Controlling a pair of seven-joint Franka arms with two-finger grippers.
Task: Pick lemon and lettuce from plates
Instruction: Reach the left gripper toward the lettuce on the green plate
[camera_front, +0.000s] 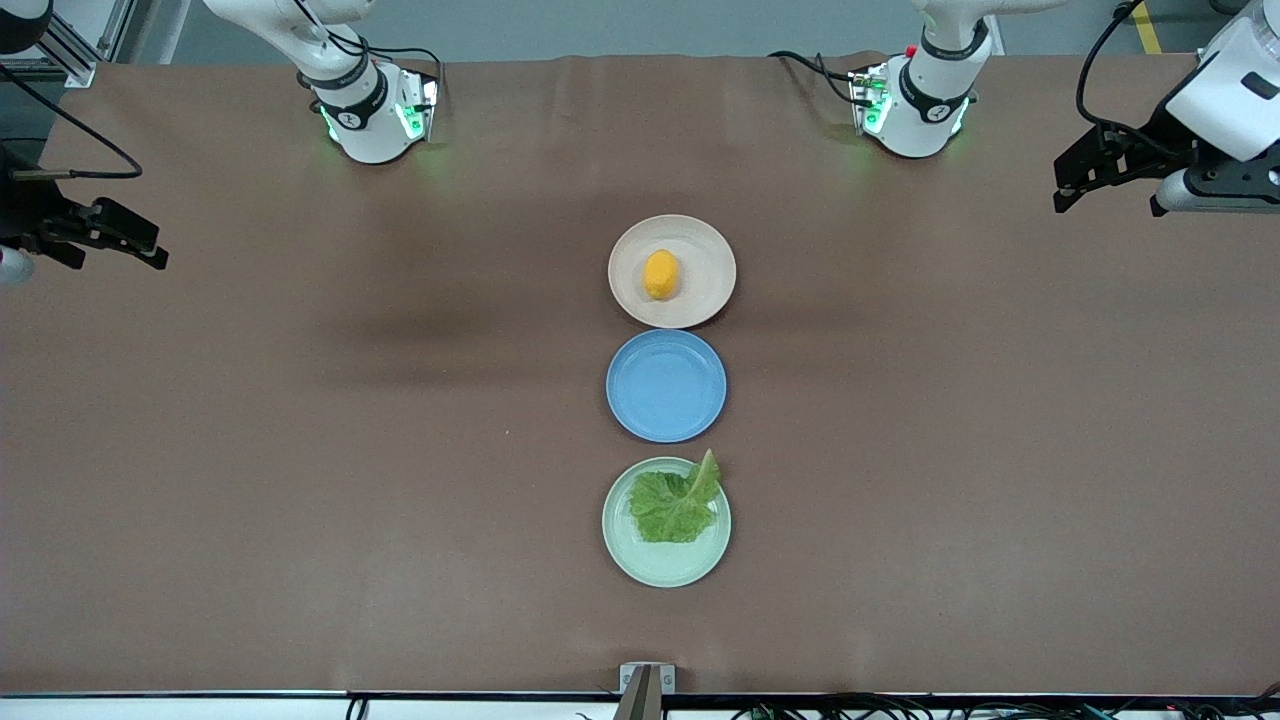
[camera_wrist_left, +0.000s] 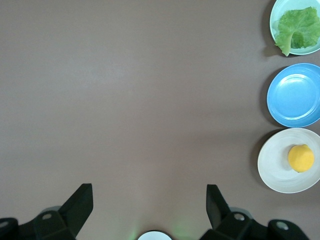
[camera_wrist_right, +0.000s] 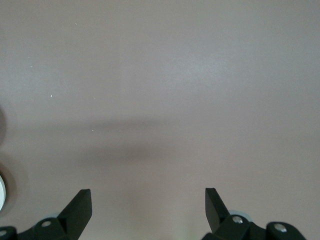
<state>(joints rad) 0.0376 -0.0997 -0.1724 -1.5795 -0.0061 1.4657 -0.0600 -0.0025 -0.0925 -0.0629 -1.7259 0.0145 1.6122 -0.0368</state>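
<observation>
You have three plates in a row down the middle of the desk (camera_front: 300, 450). The lemon (camera_front: 661, 274) sits on the beige plate (camera_front: 705, 290), the one closest to the robots' bases. The lettuce (camera_front: 675, 505) lies on the green plate (camera_front: 665, 565), the one closest to the front camera, with its pale stem tip poking over the rim. The blue plate (camera_front: 666, 386) between them has nothing on it, so it looks like a good spot to drop things.

Your left gripper (camera_wrist_left: 150, 200) hangs in the air over the left arm's end of the desk, well away from the plates. Its fingers (camera_wrist_left: 80, 202) are spread wide and hold nothing. Your right gripper (camera_wrist_right: 148, 202) hangs over the right arm's end, fingers wide too, holding nothing.

Both arms wait out at the sides, which leaves the plates easy to see. No picking has started yet. I think you reach for the lemon or lettuce next.
</observation>
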